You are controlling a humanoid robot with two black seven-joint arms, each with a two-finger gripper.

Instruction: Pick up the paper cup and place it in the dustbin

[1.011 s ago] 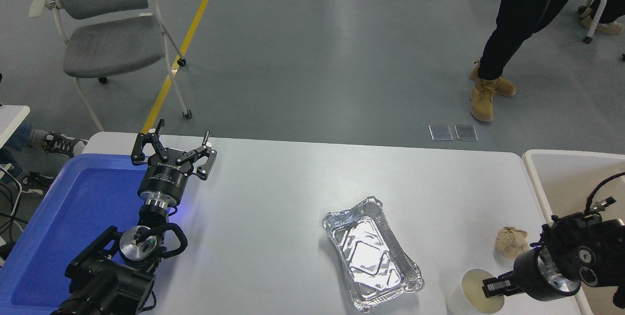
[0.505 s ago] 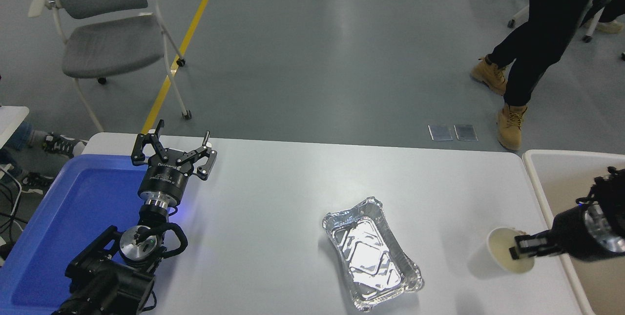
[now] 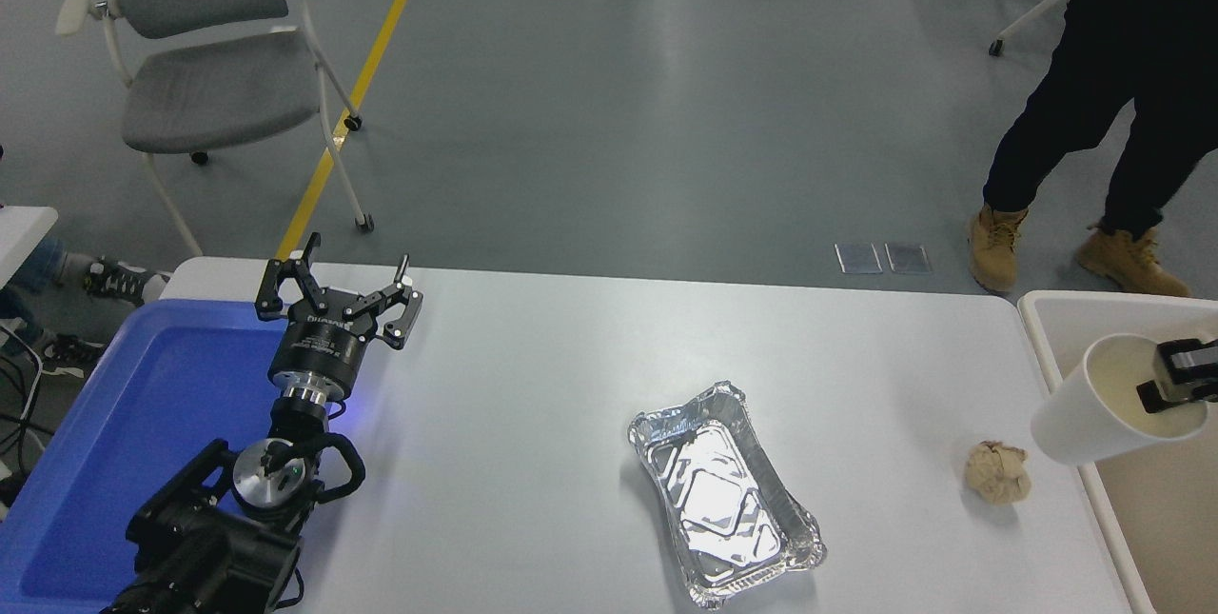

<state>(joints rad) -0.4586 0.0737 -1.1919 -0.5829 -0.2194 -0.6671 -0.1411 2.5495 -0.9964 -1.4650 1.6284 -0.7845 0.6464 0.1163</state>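
In the head view, the right hand [image 3: 1168, 376] came in at the right edge, with only its fingertips showing. One finger [image 3: 1176, 368] reached inside the paper cup [image 3: 1085, 414], clamped on the cup's far wall. The cup was held in the air, tilted with its cream-coloured inside facing up and to the right. It hung over the left rim of the dustbin [image 3: 1051, 309], partly above the bin's opening and partly above the edge of the white surface [image 3: 571, 386].

On the surface just left of the bin lay a crumpled tan paper ball [image 3: 997, 472], below the cup and apart from it. A silver foil tray [image 3: 723, 495] lay further left, near the middle of the surface, well apart from the ball.

The left hand [image 3: 339, 295] rested at the lower left with its fingers spread apart and holding nothing, beside the far right corner of a blue plastic tray [image 3: 124, 424].

Beyond the surface, a grey chair [image 3: 200, 62] stood on the floor at the upper left, and a person's legs [image 3: 1094, 119] in dark trousers and tan boots stood at the upper right.
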